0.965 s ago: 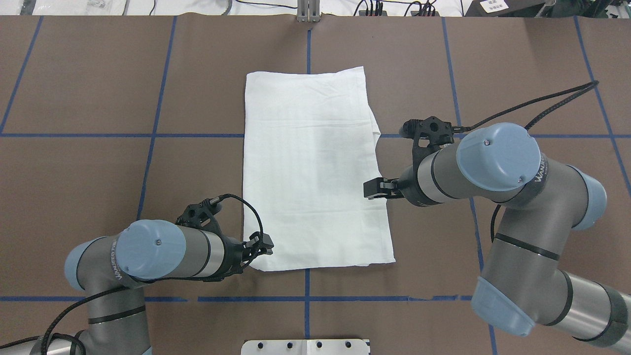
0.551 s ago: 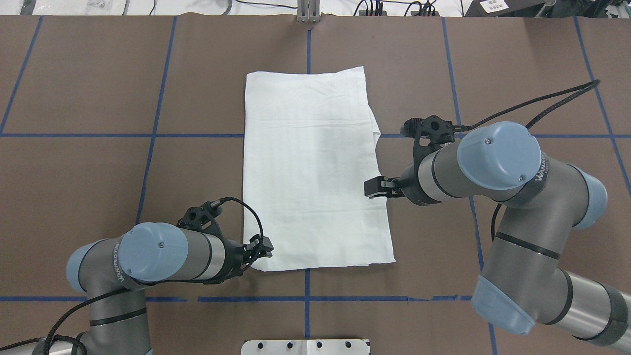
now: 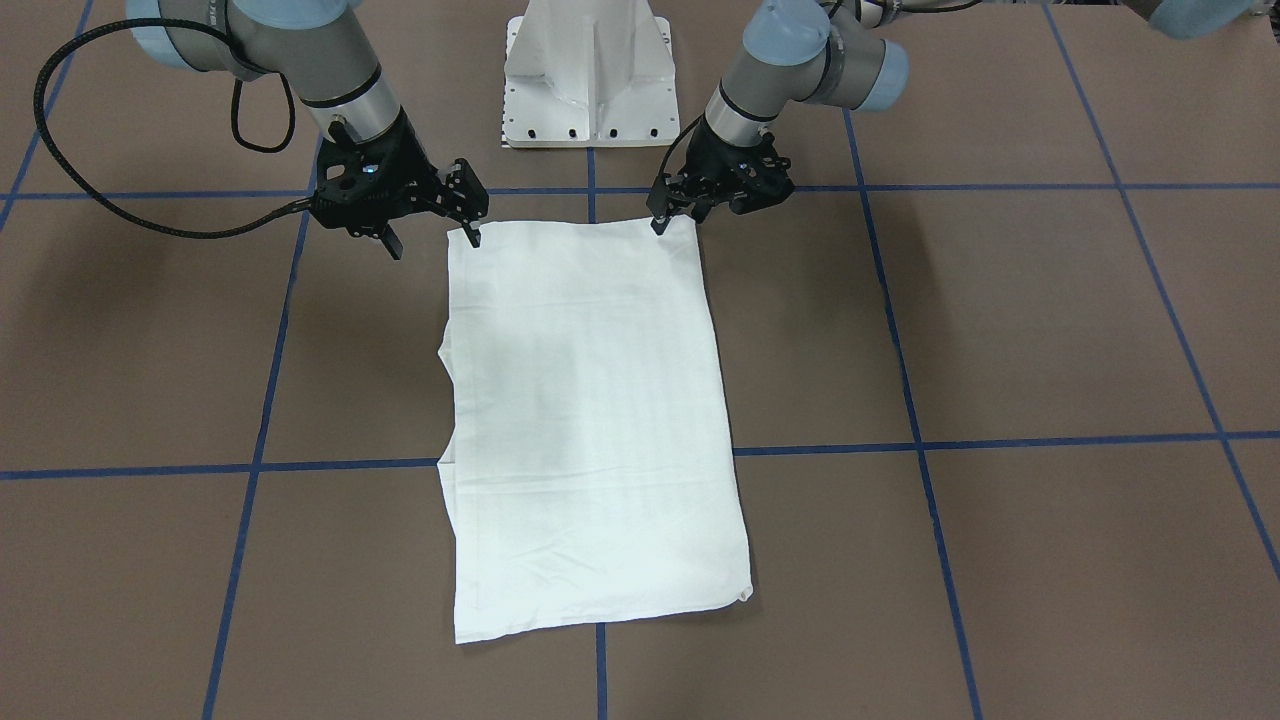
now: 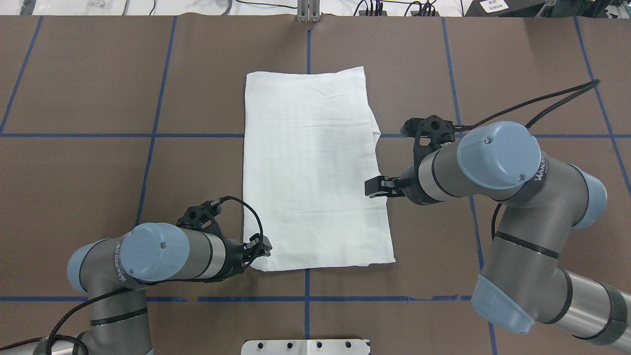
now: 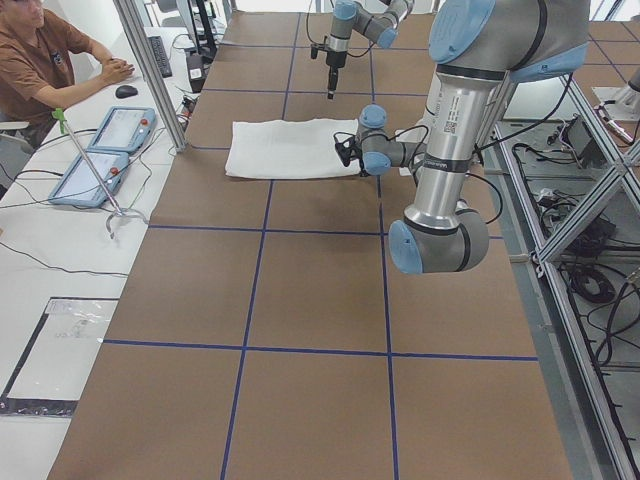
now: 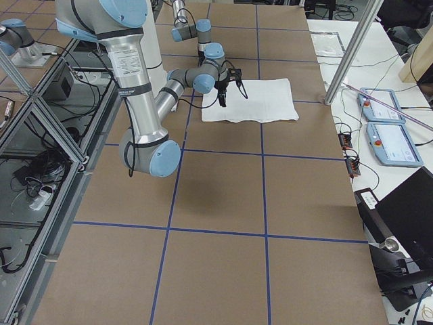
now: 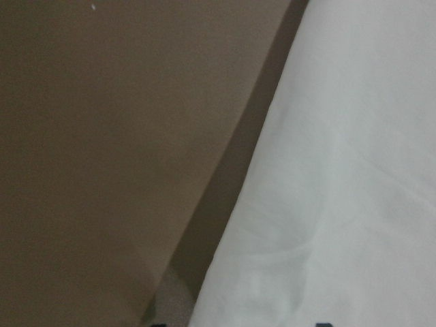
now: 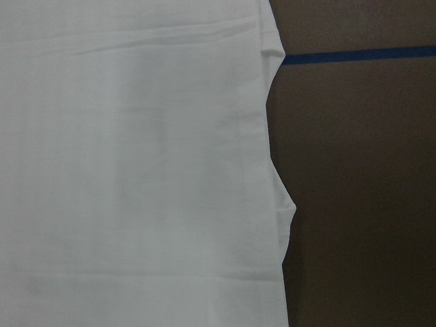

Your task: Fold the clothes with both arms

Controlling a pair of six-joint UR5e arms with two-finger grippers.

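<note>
Brown covering crossed by blue tape lines (image 4: pixel 157 135) tops the bench (image 4: pixel 98 74), and the white shirt (image 4: pixel 310 167) lies flat near its middle, folded into a long rectangle whose long sides run away from the robot. Plain, lightly creased cloth faces up, and a lower layer peeks out in a small point along the edge on the robot's right, close to a blue line. The left arm (image 4: pixel 162 254) reaches in low from the near left, and the left fingers (image 4: pixel 265 246) sit at the shirt's near left corner, right at its edge. The left wrist view shows that edge close up, with two dark tips standing apart at the bottom of the frame, so these fingers look parted with nothing clamped between them; whether they touch the cloth cannot be told. The right arm (image 4: pixel 493 158) bends in from the right, and the right fingers (image 4: pixel 377 188) hang above the shirt's right long edge, raised off the bench; the front view shows them spread wide and holding nothing. The right wrist view looks down on that edge with bare brown bench beside it. A white pedestal (image 3: pixel 590 70) stands at the robot's side of the bench between the arms. In the left side view a person (image 5: pixel 45 65) sits at a side desk (image 5: pixel 60 230) near two control panels (image 5: pixel 105 150).
</note>
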